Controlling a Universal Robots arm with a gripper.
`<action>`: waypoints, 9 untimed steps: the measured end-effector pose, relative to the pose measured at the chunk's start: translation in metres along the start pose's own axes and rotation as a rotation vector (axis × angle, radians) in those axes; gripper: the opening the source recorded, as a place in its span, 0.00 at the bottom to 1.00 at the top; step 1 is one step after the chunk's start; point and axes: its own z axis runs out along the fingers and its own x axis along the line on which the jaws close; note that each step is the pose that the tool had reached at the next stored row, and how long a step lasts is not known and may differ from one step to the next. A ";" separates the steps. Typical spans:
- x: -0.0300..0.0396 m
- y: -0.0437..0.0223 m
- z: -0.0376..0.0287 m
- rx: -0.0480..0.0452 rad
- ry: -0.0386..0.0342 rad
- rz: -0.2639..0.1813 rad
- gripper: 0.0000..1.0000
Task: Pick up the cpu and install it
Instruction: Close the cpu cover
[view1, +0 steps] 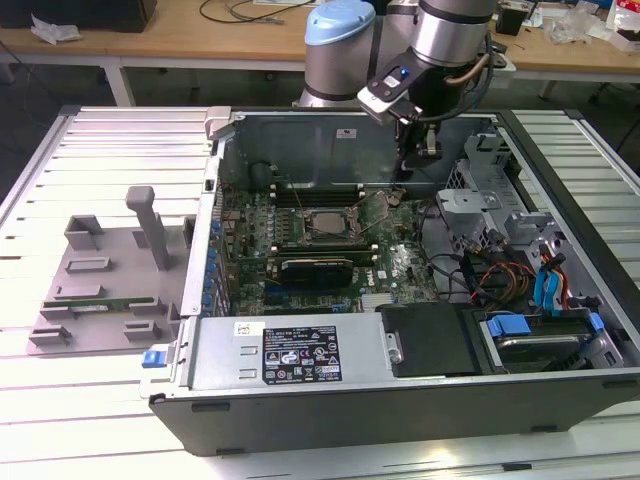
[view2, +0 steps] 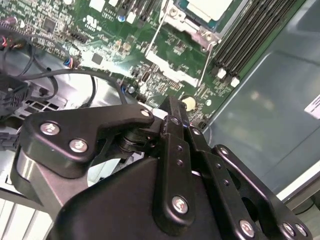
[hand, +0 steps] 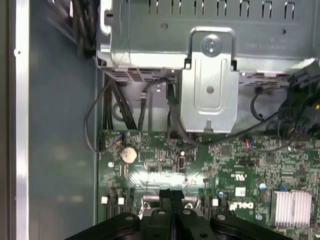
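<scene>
- Falls bright and even from overhead in the exterior view; bleaches the slatted table (view1: 90, 410) nearly white.
- Leaves the outer wall of the computer case (view1: 400, 415) in dark shade.
- Glares off the silvery bracket (hand: 210, 85) in the first wrist view; fades to dull grey on the case panel.
- Burns a white patch on the motherboard (view2: 112, 67) in the second wrist view; glints on the gripper (view2: 172, 102) screws.

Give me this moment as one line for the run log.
black gripper: shut, holding nothing, above green motherboard | small square silvery-grey cpu: lying in black-and-metal socket frame, to exterior view's left of gripper
</scene>
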 end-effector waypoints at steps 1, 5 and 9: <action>-0.0001 0.0017 -0.0001 0.0002 0.0000 0.000 0.11; -0.0004 0.0145 0.0001 0.0017 0.0001 0.000 0.11; -0.0006 0.0240 0.0018 0.0040 0.0000 0.000 0.11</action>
